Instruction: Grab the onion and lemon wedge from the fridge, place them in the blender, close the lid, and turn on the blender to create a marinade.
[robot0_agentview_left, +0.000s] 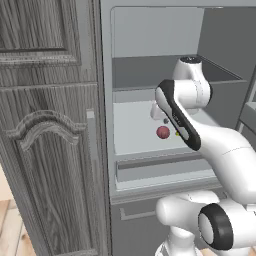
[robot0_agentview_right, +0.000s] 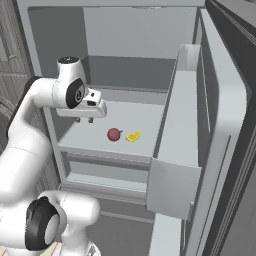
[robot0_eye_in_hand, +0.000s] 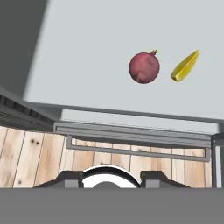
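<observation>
While the gripper (robot0_agentview_right: 83, 119) hangs over the near left part of the pale fridge shelf (robot0_agentview_right: 145, 117), its jaws stand apart around nothing. Ahead of it and to its right lies the onion (robot0_agentview_right: 114, 134), a small round maroon ball with a tiny stem nub, resting on the shelf. Just beside the onion, farther from the gripper, lies the lemon wedge (robot0_agentview_right: 133, 136), a bright yellow sliver. The fridge (robot0_agentview_left: 106, 95) stands open, its door (robot0_agentview_right: 220, 125) swung right; a drawer (robot0_agentview_left: 160, 170) sits below the shelf, a dark carved wood-grain cabinet (robot0_agentview_left: 47, 125) to the left.

The onion (robot0_agentview_right: 114, 134) and lemon wedge (robot0_agentview_right: 133, 136) lie just beside each other on a shelf (robot0_agentview_right: 145, 120) in the fridge (robot0_agentview_right: 60, 45), above its drawer (robot0_agentview_right: 107, 170).
</observation>
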